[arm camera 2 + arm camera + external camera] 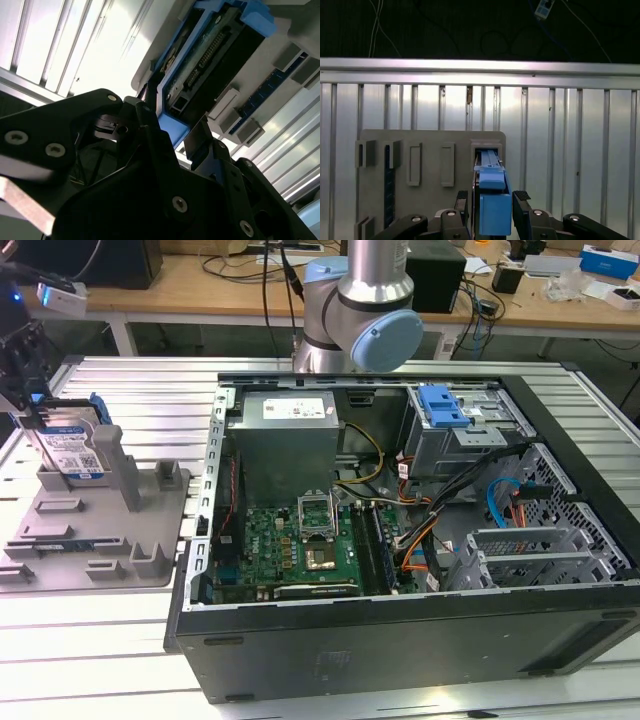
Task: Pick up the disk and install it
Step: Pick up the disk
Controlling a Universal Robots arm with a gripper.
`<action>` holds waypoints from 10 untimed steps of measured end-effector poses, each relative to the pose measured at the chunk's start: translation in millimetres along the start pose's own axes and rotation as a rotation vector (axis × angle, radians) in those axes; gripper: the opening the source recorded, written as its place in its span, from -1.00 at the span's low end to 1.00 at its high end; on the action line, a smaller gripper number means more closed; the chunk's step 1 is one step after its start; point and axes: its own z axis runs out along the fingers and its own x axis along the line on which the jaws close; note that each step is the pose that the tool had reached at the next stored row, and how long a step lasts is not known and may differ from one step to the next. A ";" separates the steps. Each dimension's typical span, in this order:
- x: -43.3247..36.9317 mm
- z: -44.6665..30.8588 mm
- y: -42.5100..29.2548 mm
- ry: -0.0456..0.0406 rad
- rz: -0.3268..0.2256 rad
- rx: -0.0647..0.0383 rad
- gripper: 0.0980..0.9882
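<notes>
At the exterior view's left, the gripper (492,196) straddles the disk (78,452). The disk stands upright in a slot of the grey fixture (110,540) on the slatted metal table (140,390), beside the open computer case (400,640). In both wrist views the fingers (521,196) flank the disk's blue bracket, jaws partly open, with a thin gap on one side and nothing clamped.
</notes>
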 end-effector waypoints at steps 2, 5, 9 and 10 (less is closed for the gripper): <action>0.0 1.4 0.0 0.0000 0.000 0.000 -0.14; -0.1 3.5 0.0 0.0000 0.000 0.000 -0.18; -0.1 5.4 0.1 0.0001 0.000 0.000 -0.33; -0.1 5.5 0.1 0.0001 0.000 0.000 -0.33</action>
